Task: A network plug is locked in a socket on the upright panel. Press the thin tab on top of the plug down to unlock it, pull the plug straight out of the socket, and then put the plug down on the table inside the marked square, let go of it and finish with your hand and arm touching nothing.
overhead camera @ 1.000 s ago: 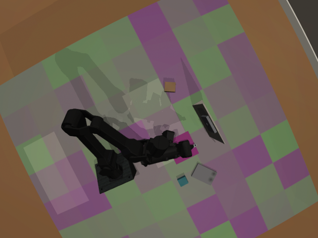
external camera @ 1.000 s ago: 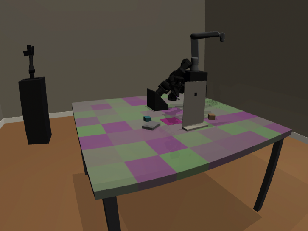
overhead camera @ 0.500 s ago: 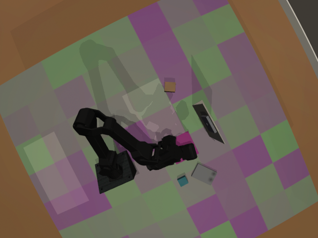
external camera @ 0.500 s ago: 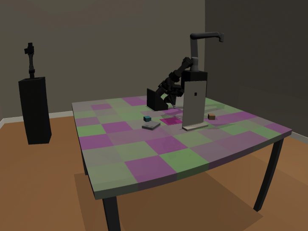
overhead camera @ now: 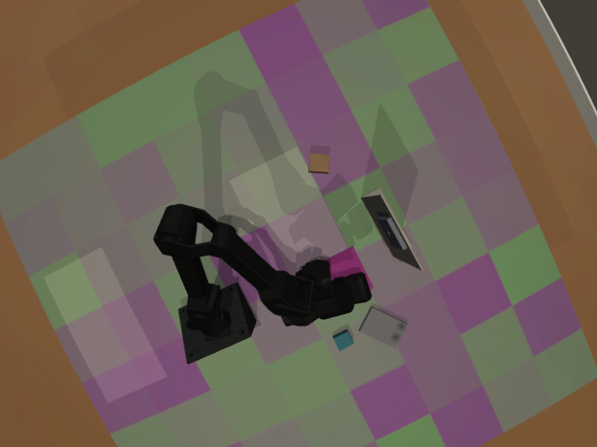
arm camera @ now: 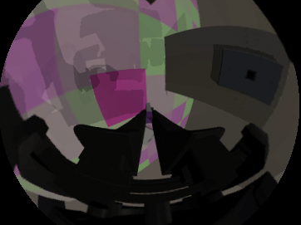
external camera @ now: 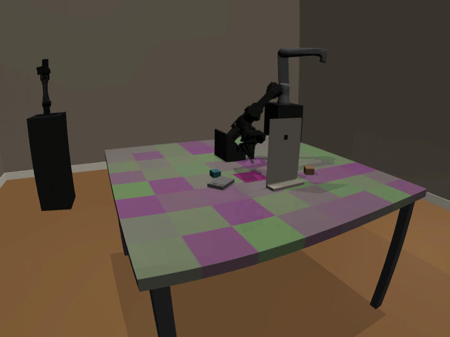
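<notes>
Dim grey walls (external camera: pixel 150 32), brown floor (external camera: pixel 56 269).
</notes>
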